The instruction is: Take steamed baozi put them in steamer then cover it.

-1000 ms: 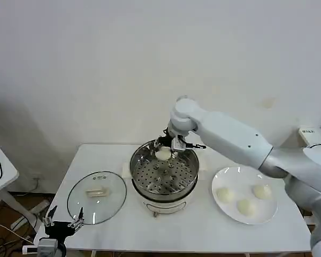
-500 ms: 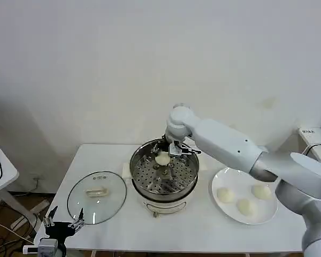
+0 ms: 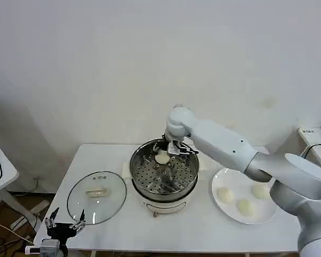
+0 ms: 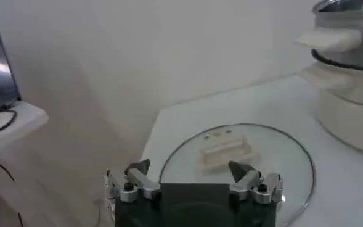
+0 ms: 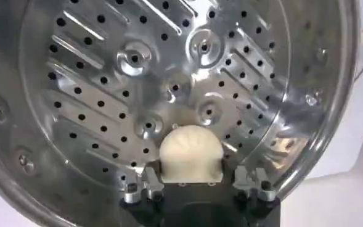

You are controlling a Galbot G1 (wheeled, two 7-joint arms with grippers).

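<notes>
Right tool (image 3: 168, 152) is lowered inside the steamer (image 3: 164, 174), at its far rim, clenched on one baozi (image 3: 162, 158). From the wrist camera the bun (image 5: 190, 155) sits between the jaws, close above the perforated tray (image 5: 138, 92); whether it touches the tray cannot be told. Three more baozi (image 3: 245, 205) lie on the white plate (image 3: 224, 179), on the worktop (image 3: 203, 230) to the steamer's right. The glass lid (image 3: 97, 196) lies flat to the steamer's left. Left tool (image 4: 193, 185) hangs released at the worktop's near edge, just short of the lid, idle.

Step in hand, by my judgement: depositing the first bun. Next move calls for setting it down on the tray, releasing, then lifting clear of the rim towards the plate.
</notes>
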